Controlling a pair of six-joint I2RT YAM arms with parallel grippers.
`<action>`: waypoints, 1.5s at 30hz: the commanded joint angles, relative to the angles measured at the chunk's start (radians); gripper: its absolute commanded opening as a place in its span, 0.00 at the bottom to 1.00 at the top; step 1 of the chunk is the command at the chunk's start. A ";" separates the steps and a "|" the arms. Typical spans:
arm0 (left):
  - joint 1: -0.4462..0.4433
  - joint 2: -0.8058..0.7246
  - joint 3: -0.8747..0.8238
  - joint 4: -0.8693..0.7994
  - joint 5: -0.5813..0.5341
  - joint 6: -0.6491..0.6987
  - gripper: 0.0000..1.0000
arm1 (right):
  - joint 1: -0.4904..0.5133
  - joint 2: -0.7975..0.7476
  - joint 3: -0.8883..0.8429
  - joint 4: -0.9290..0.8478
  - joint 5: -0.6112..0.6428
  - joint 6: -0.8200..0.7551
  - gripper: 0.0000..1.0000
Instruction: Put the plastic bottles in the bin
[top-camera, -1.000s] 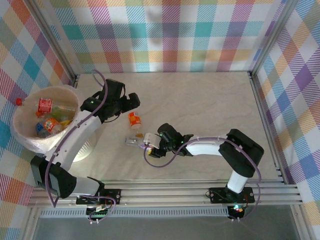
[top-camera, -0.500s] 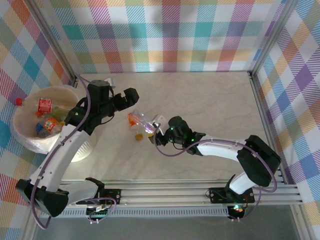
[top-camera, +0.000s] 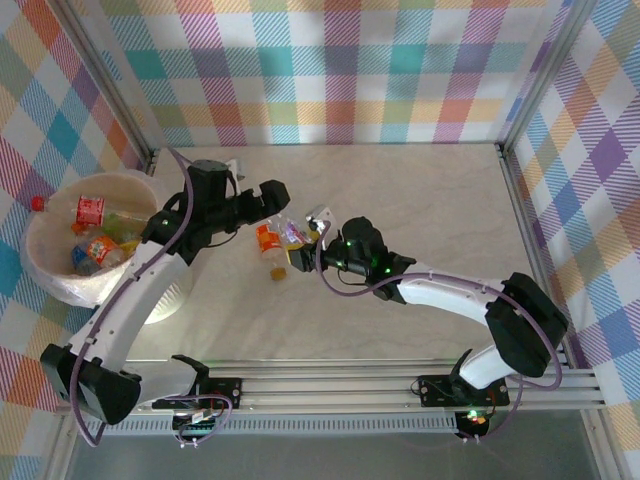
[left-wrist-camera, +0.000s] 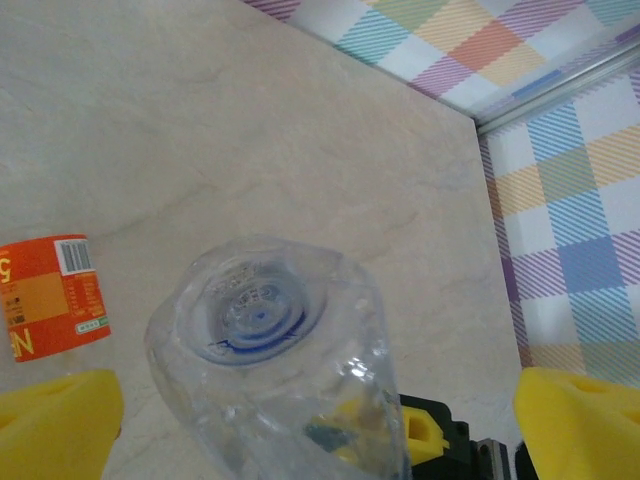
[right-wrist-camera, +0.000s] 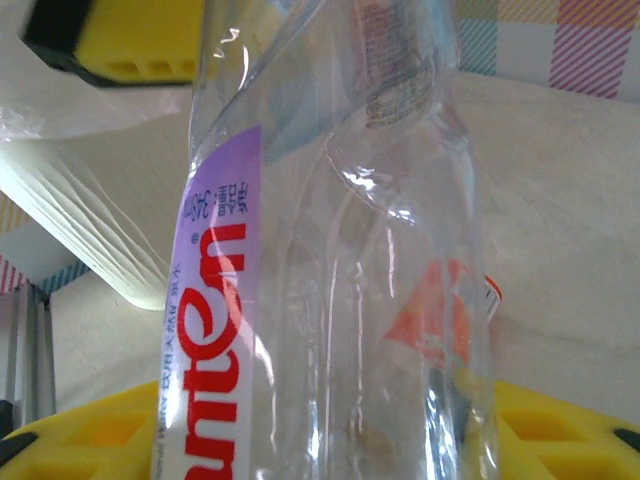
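My right gripper (top-camera: 312, 238) is shut on a clear plastic bottle (top-camera: 292, 234) with a purple label (right-wrist-camera: 215, 330), holding it above the table. The bottle's base (left-wrist-camera: 262, 318) points at my left gripper (top-camera: 266, 197), which is open, its yellow fingertips (left-wrist-camera: 58, 420) wide on either side of the bottle and not touching it. An orange-labelled bottle (top-camera: 267, 240) lies on the table just below the two grippers. The white ribbed bin (top-camera: 45, 268) stands at the far left with several bottles inside.
The bin's ribbed wall (right-wrist-camera: 85, 215) shows close by in the right wrist view. Checked walls enclose the table on three sides, with a metal rail (top-camera: 525, 250) along the right. The right half of the tabletop (top-camera: 430, 200) is bare.
My right gripper has lifted the clear bottle up and slightly toward the table's back, from beside the orange bottle. My left gripper has swung right until its open fingers flank the bottle's base.
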 joint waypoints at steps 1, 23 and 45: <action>0.002 0.010 -0.012 0.042 0.048 -0.023 1.00 | 0.006 0.001 0.044 0.084 -0.022 0.014 0.49; 0.000 -0.019 -0.067 0.127 -0.003 -0.064 0.57 | 0.018 0.018 0.096 0.048 -0.130 -0.073 0.64; 0.024 -0.127 0.278 -0.279 -0.586 0.168 0.58 | 0.011 -0.169 0.085 -0.180 0.323 -0.076 1.00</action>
